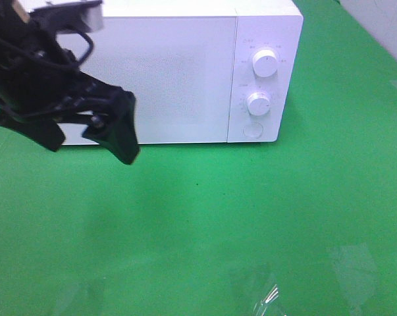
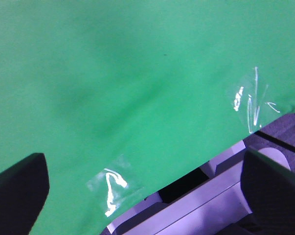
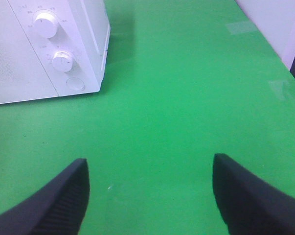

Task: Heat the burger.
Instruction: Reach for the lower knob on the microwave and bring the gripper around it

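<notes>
Burger is nowhere in our three views (we judge it may sit behind the shut door of the microwave (image 1: 165,72), but cannot tell). Left gripper (image 1: 79,135) hangs spread wide and empty before the door's left edge. Right gripper (image 3: 147,196) is likewise spread and empty over the green table (image 1: 251,217). Lower knob (image 1: 259,103) sits on the microwave's right panel, so we judge the right arm nearer it.
</notes>
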### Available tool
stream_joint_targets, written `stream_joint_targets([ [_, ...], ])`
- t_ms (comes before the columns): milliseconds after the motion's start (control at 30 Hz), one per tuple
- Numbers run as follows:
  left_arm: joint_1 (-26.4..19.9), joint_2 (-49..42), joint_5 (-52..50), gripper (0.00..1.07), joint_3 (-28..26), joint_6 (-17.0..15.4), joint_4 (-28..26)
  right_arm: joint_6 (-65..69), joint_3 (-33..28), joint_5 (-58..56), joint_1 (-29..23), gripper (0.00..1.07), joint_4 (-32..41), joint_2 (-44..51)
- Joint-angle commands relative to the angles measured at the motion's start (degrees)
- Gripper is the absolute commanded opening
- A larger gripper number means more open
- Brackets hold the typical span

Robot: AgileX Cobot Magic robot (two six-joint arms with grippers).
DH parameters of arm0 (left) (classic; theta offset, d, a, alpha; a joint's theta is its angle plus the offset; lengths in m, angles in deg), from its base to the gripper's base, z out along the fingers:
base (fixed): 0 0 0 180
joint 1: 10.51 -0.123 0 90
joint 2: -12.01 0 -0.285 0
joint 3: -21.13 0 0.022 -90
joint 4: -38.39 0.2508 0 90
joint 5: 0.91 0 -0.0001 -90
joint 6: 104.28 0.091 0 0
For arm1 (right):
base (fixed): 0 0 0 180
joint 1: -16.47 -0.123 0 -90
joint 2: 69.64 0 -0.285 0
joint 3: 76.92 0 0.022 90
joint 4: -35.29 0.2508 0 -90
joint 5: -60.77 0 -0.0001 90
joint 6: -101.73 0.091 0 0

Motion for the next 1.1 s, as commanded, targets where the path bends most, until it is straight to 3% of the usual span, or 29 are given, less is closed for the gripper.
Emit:
stream_joint_targets([
  [33,-6.7,-3.6,5.2,0.99,-0.3,-0.2,1.5,0.2,-0.1,0.2,0.5,0.68,0.4,1.4],
  [100,-8.1,-4.4,6.4,0.99,-0.3,-0.2,1.9,0.2,-0.1,0.2,0.5,0.68,0.4,1.4],
  [200,-14.2,-8.5,10.2,0.99,-0.3,-0.3,4.1,0.2,-0.1,0.2,0.5,0.68,0.4,1.4],
  [400,-18.5,-14.7,10.9,0.99,0.9,-0.2,5.0,0.2,-0.1,0.2,0.5,0.68,0.4,1.4],
  [467,-19.5,-17.6,10.2,0.99,3.4,-0.2,5.7,0.2,-0.1,0.2,0.5,0.68,0.4,1.4],
  [533,-21.3,-23.9,9.1,0.99,10.7,-0.2,6.5,0.2,-0.1,0.2,0.5,0.68,0.4,1.4],
  [567,-21.3,-23.9,9.1,0.99,10.7,-0.2,6.5,0.2,-0.1,0.2,0.5,0.68,0.4,1.4],
  [600,-21.3,-26.9,9.1,0.99,14.2,-0.2,6.9,0.2,-0.1,0.2,0.5,0.68,0.4,1.4],
  [700,-21.3,-28.6,9.1,0.99,16.2,-0.2,7.1,0.2,-0.1,0.2,0.5,0.68,0.4,1.4],
  [900,-21.3,-40.6,9.1,0.99,28.8,0.2,8.6,0.2,-0.1,0.2,0.5,0.68,0.4,1.4],
  [933,-21.3,-40.6,9.1,0.99,28.8,0.2,8.6,0.2,-0.1,0.2,0.5,0.68,0.4,1.4],
  [1100,-21.3,-47.7,9.1,0.99,34.7,3.4,8.5,0.2,-0.1,0.2,0.5,0.68,0.4,1.4],
])
